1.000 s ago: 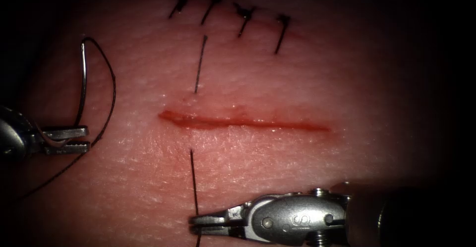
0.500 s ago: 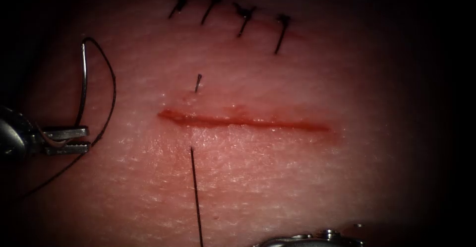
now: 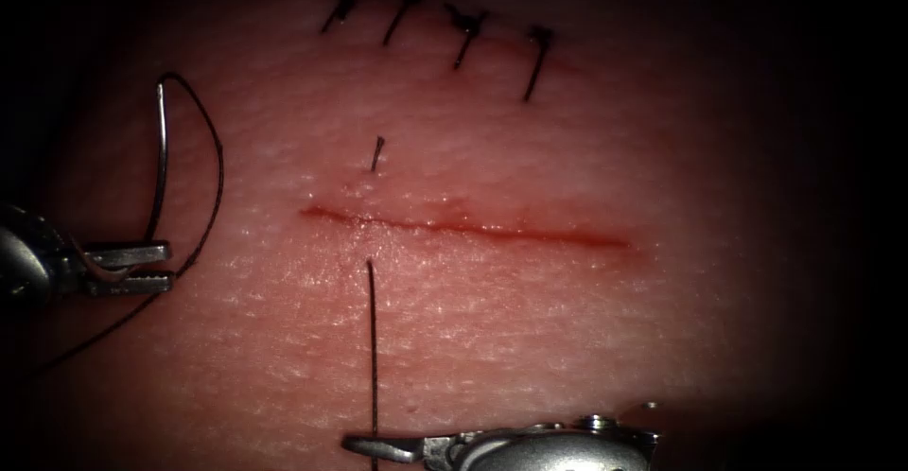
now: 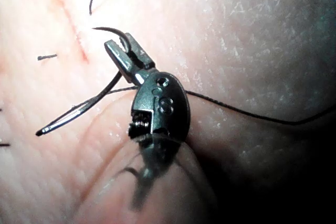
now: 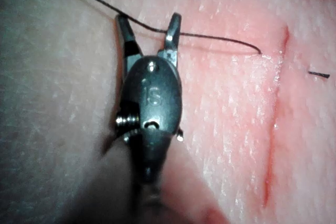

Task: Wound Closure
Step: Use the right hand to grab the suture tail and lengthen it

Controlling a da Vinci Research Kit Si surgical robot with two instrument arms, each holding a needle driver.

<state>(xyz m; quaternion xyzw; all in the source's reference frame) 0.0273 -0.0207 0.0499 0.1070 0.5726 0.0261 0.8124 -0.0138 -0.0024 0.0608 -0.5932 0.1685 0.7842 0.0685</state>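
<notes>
Right hand [image 3: 378, 447] back beside thread [image 3: 373, 357], cut [image 3: 463, 230] drawn narrower

Dim endoscope view, dark vignetted edges; glare on the tissue [image 4: 252, 24] up close.

"S" on right pincer [image 5: 148, 32]

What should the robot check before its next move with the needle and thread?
1. Left tool grips the needle near one end: ok.
2. Needle is out of the tissue: ok.
3. Right tool holds the thread: not ok. Its jaws are open and the thread lies across their tips.
4. Short tail sticks out above the cut: ok.
5. Thread is pulled snug enough: cannot tell.
</notes>
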